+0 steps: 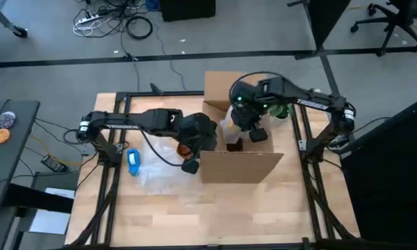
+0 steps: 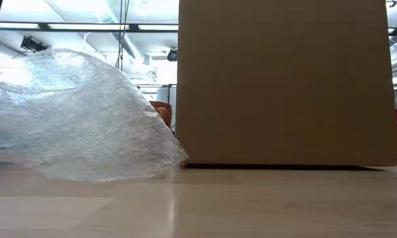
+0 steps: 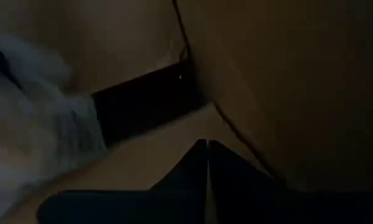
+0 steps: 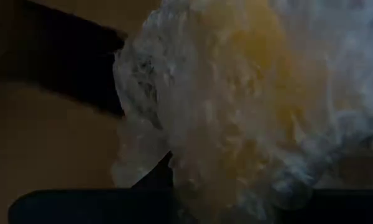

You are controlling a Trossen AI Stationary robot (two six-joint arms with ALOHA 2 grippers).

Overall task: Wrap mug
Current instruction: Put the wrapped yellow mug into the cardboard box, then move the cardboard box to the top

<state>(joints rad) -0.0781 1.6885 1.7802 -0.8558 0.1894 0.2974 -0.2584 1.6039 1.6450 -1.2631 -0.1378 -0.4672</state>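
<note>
Blocking low view – cardboard box point(image 2: 284, 82); bubble wrap point(image 2: 73, 116) beside, touching.

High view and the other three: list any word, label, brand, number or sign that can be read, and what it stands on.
No text reads clearly in any view.
Right arm: pale lettering along the link, too small to read.
Blue object on the table: no legible label.
Cardboard box: its plain face shows no print.
Bubble wrap: none.
</note>
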